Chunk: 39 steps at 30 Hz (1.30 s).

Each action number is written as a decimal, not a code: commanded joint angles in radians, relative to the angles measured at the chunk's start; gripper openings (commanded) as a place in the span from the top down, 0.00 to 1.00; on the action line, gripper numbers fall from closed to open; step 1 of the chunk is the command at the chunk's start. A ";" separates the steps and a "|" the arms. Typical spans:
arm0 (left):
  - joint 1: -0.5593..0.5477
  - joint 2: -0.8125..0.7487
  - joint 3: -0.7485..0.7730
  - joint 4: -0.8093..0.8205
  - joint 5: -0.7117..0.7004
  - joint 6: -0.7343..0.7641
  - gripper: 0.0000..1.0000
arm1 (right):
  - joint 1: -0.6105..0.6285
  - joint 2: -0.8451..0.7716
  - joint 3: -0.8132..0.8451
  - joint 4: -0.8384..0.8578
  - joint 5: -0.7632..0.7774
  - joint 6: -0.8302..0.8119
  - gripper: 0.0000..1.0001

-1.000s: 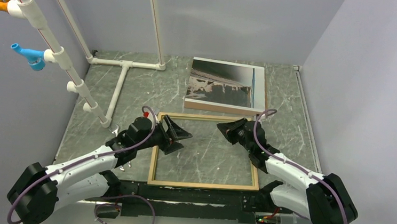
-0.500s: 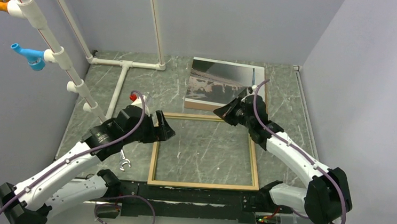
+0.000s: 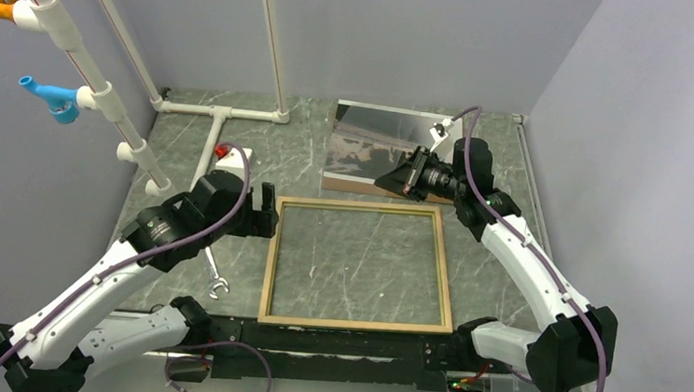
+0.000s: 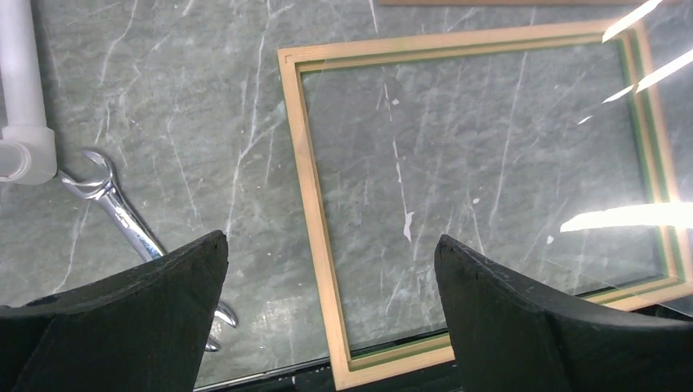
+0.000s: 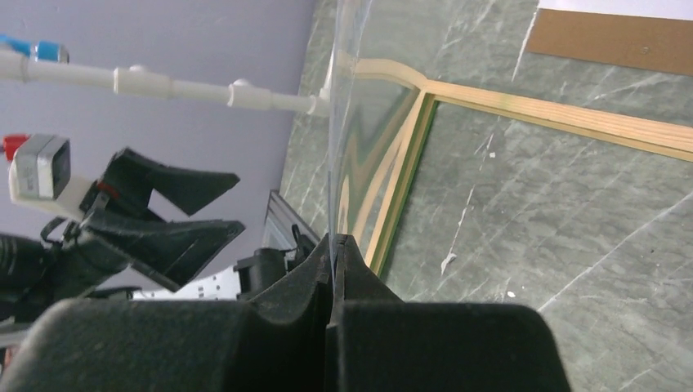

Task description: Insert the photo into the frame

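Note:
The frame (image 3: 268,255) lies flat mid-table, tan wood face up, with a green inner lip (image 4: 315,204). My left gripper (image 3: 269,218) hangs open above the frame's left rail (image 4: 328,245), holding nothing. My right gripper (image 3: 386,182) is raised past the frame's far rail and is shut on the edge of a thin clear pane (image 5: 351,122). That pane (image 3: 377,128) rises from the jaws (image 5: 333,238). Behind and below it, the photo (image 3: 356,155) lies on a brown backing board (image 5: 613,41) at the back. The pane and right wrist partly hide the photo.
A metal wrench (image 3: 213,277) lies left of the frame (image 4: 122,220). White pipework (image 3: 207,148) stands at the back left. Grey walls close in the table on three sides.
My right gripper shut, then rose towards the back with the clear pane in it. My left gripper drew back to the frame's left rail and opened wider.

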 commanded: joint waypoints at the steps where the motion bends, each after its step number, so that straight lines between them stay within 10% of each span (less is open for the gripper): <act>1: 0.011 0.044 0.024 0.019 0.074 0.091 0.01 | -0.011 -0.001 0.050 -0.057 -0.126 -0.080 1.00; 25: 0.106 0.159 -0.098 0.155 0.336 0.074 0.00 | -0.163 0.407 -0.152 0.067 -0.349 -0.285 0.83; 32: 0.106 0.158 -0.117 0.164 0.347 0.064 0.01 | -0.182 0.444 -0.295 0.423 -0.330 -0.033 0.56; 39: 0.106 0.166 -0.112 0.153 0.334 0.064 0.01 | -0.182 0.429 -0.455 0.823 -0.273 0.244 0.52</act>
